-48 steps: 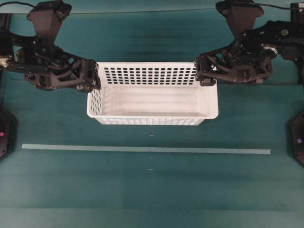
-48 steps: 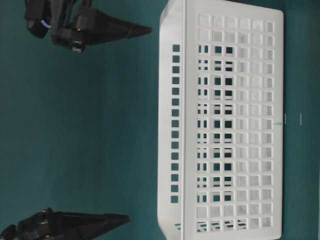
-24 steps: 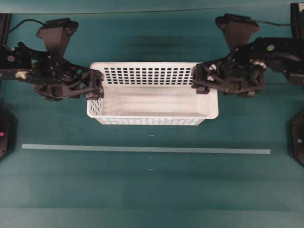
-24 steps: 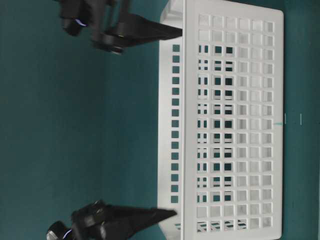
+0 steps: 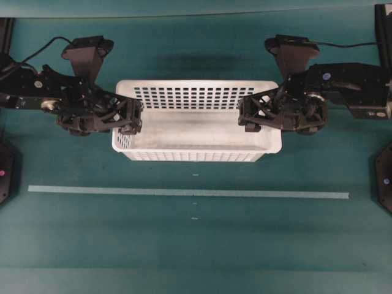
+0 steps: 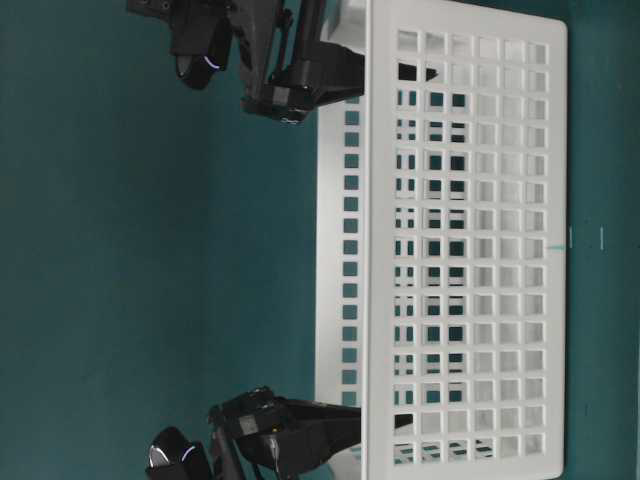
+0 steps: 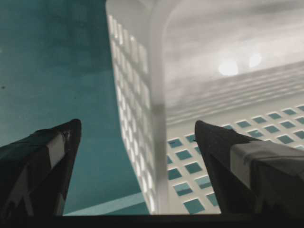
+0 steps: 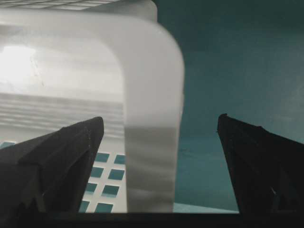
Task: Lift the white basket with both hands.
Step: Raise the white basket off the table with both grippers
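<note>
The white basket [image 5: 196,83] rests on the green table, its long side facing the front. My left gripper [image 5: 133,116] is open over the basket's left end wall, one finger outside above the table and one inside. In the left wrist view the rim [image 7: 159,95] runs between the spread fingers of the left gripper [image 7: 137,122] without touching them. My right gripper [image 5: 247,114] is open the same way over the right end wall. The right wrist view has the rounded rim [image 8: 152,90] between the fingers of the right gripper [image 8: 160,117]. The table-level view shows the basket [image 6: 465,240] side-on.
A pale green tape line [image 5: 184,192] crosses the table in front of the basket. Black fixtures stand at the left edge [image 5: 5,171] and the right edge [image 5: 384,184]. Both arms' black links stretch outward from the basket ends.
Both grippers moved from the basket's back corners toward the middle of its end walls and lower, and they now straddle the rims. The basket has not moved.
</note>
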{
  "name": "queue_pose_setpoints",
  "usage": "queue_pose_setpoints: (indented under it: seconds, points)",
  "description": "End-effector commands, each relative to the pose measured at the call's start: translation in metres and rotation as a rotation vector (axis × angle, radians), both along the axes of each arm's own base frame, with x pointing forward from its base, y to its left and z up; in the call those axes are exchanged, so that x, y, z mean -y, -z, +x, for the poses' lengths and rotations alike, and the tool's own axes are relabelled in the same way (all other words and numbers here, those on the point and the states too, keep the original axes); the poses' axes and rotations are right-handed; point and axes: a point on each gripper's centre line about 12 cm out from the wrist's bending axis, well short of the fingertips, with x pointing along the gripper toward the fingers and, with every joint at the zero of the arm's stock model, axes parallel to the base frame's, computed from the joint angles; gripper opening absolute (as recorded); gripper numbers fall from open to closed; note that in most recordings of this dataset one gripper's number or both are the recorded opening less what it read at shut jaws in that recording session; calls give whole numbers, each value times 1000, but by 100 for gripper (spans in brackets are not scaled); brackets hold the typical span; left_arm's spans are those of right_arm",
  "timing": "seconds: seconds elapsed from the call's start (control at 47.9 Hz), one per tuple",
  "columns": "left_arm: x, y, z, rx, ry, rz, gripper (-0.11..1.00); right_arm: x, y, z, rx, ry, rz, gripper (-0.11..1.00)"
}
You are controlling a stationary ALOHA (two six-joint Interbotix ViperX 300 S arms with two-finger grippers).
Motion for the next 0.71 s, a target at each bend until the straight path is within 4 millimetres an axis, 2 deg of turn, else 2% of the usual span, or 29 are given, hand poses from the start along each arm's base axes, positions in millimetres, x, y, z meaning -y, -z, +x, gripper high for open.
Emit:
queue_pose_setpoints:
  seconds: [0.0, 0.501, 0.584, 0.688]
  points:
    - [0, -3, 2, 15, 0, 4, 96, -1, 0, 3, 6, -5, -3, 97]
    - [-1, 0, 4, 21, 8, 10, 92, -2, -1, 3, 12, 37, 18, 95]
    - [-1, 0, 6, 27, 6, 10, 84, -2, 0, 4, 17, 57, 23, 88]
    - [-1, 0, 6, 35, 7, 12, 62, -1, 0, 4, 18, 69, 27, 69]
